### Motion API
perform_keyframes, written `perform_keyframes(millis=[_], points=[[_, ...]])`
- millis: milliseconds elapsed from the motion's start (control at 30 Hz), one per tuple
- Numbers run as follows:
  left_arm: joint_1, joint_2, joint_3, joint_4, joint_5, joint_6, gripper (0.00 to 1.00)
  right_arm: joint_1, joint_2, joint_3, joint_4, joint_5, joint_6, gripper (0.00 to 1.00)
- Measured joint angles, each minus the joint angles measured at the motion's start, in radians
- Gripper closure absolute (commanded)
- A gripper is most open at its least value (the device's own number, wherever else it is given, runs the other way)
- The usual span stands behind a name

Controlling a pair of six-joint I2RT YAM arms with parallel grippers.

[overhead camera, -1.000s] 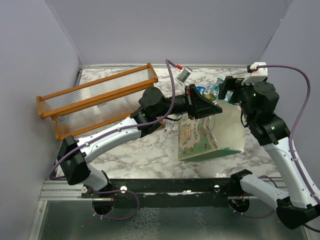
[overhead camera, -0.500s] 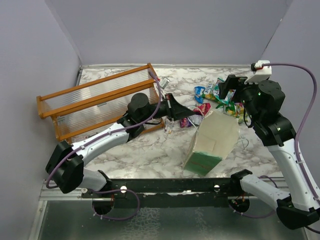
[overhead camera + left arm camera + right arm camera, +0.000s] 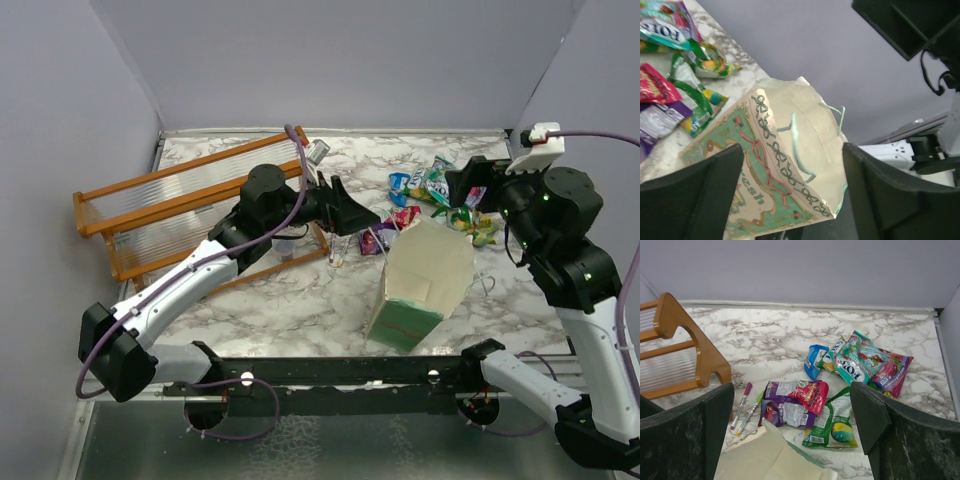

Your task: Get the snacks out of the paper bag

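Snacks [image 3: 840,370] out, heaped on desk [image 3: 290,305] just behind paper bag [image 3: 425,280]. Bag lies tilted, inside visible. Left tool [image 3: 360,215] beside bag, spread, empty. Right tool [image 3: 468,188] wide, empty. Likely near done.

Marble table [image 3: 290,310] holds a wooden rack [image 3: 180,210] at left, two pens [image 3: 742,407], scattered snacks [image 3: 807,396], and a tipped bag [image 3: 425,280].
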Motion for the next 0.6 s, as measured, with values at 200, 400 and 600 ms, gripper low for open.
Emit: perform_keyframes(millis=[200,400,600], points=[[0.016,-0.058,0.19,-0.306,-0.111,0.207,0.05,0.0,-0.035,0.083,-0.022,-0.006,-0.04,0.01],[0.026,-0.162,0.374,-0.521,-0.377,0.391,0.02,0.0,-0.094,0.09,-0.032,-0.008,-0.105,0.01],[0.027,-0.327,0.445,-0.595,-0.636,0.517,0.01,0.0,-0.118,0.179,-0.046,-0.008,-0.131,0.01]])
